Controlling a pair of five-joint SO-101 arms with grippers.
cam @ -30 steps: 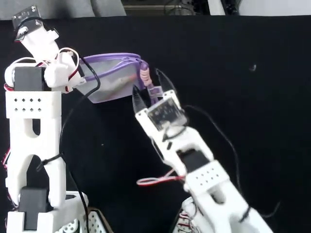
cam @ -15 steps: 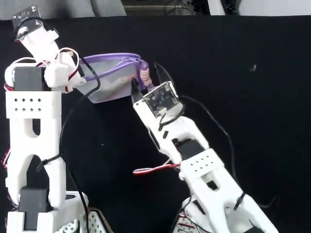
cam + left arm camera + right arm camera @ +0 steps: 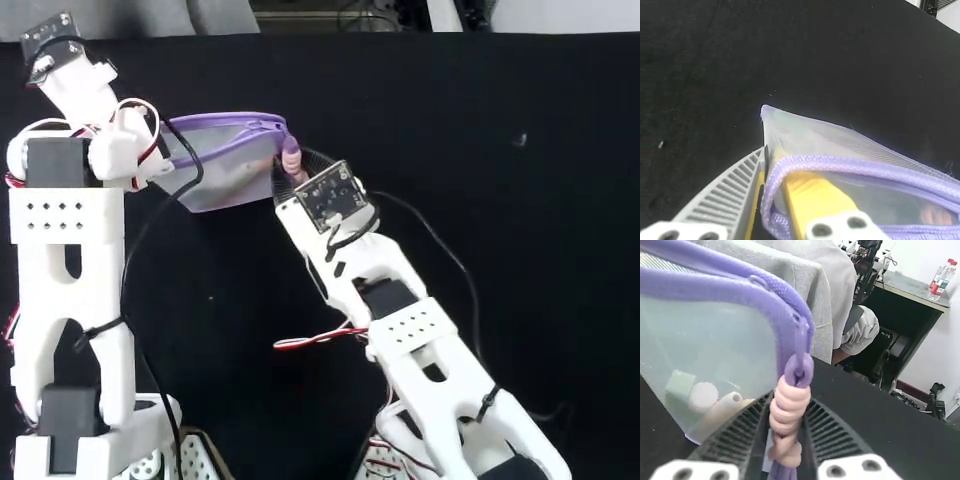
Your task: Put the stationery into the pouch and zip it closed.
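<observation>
Now your right tool [image 3: 288,168] has closed. 1 second ago its jaws stood apart around the pink zip pull [image 3: 788,407]; they now pinch it, nearly shut. Your left tool [image 3: 771,167] is clamped on the other end of the pouch [image 3: 225,170], holding it above the counter [image 3: 480,150]. Stationery [image 3: 702,397] lies inside, though I can't tell whether all of it is in. The zip looks open, so with both ends held you're set to draw it closed.
</observation>
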